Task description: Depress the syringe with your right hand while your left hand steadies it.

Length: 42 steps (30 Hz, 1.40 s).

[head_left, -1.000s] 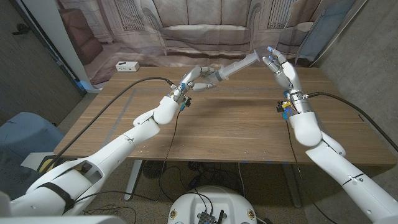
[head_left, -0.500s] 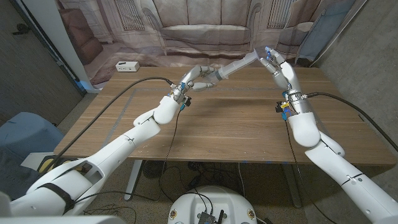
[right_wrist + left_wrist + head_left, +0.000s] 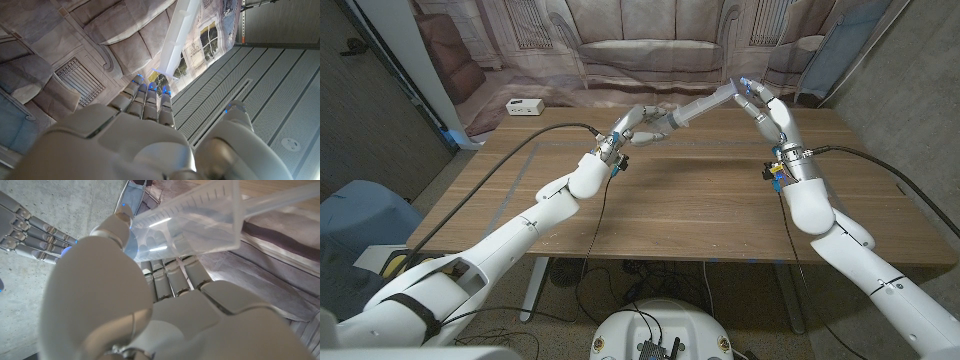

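Above the far middle of the wooden table [image 3: 680, 200], the left hand [image 3: 642, 123] grips the barrel of the clear syringe [image 3: 705, 103], which slants up to the right. The right hand [image 3: 767, 108], fingers extended, is just short of the plunger end.

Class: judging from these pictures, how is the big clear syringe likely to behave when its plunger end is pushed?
The syringe is probably stiff: it spans straight from the left hand toward the right hand without sagging. Its clear, smooth barrel looks slippery, so it may slide through the grip. Held at one end, it may pivot sideways.
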Tool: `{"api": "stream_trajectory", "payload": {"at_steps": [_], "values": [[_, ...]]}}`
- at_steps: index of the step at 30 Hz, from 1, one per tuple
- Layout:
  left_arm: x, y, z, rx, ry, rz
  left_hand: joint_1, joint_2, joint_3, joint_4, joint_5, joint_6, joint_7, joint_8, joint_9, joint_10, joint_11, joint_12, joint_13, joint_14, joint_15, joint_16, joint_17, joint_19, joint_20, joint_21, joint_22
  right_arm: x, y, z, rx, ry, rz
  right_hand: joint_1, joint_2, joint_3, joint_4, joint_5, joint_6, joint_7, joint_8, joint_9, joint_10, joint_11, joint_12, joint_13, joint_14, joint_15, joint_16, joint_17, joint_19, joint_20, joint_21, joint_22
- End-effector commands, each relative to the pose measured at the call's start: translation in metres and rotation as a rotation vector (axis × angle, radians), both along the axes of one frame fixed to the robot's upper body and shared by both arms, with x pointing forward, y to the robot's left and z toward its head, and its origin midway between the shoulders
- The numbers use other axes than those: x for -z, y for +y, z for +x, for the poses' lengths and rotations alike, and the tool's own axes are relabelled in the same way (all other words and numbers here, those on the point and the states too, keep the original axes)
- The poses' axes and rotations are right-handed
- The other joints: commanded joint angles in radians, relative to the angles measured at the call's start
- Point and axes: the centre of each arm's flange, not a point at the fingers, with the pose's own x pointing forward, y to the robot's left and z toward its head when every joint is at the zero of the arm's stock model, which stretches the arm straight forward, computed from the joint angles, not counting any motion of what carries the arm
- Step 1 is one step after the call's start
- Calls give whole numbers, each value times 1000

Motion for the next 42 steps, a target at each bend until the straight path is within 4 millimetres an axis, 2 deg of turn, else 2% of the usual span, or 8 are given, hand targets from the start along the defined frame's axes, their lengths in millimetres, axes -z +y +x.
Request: {"api": "stream_trajectory", "payload": {"at_steps": [1,11,29,42], "values": [[-2,-3,1,5,-2,8,36,86,28,25,10,28,8,7,1,4,-10,1,5,51,-58,0,5,18,-23,4,3,-2,3,0,3,-7,-18,6,10,1,-5,6,13,-3,2,3,2,-1,-2,3,-1,-4,-4,2,2,-12,0,4],[-2,-3,1,4,-3,7,40,86,28,22,10,27,8,5,1,4,-10,-1,6,49,-57,-1,6,15,-23,6,3,-1,4,5,4,13,-21,6,13,2,-5,5,14,-1,0,3,-1,1,-5,3,-2,-3,-7,2,9,-7,2,4],[-4,-10,-1,31,-10,1,41,89,27,22,11,22,10,0,1,4,-9,-6,9,53,-59,1,9,14,-25,12,3,0,7,1,1,6,-25,8,21,6,-3,4,27,9,-3,3,-4,5,-12,4,-2,-1,-15,0,59,3,16,4],[-2,-7,-6,26,-9,-10,38,89,25,24,11,22,10,-2,1,3,-8,-10,10,50,-58,0,9,12,-25,15,3,3,10,2,18,31,-54,9,23,7,-3,3,28,15,-5,4,1,10,-12,4,4,1,-15,0,67,2,15,4]]}}
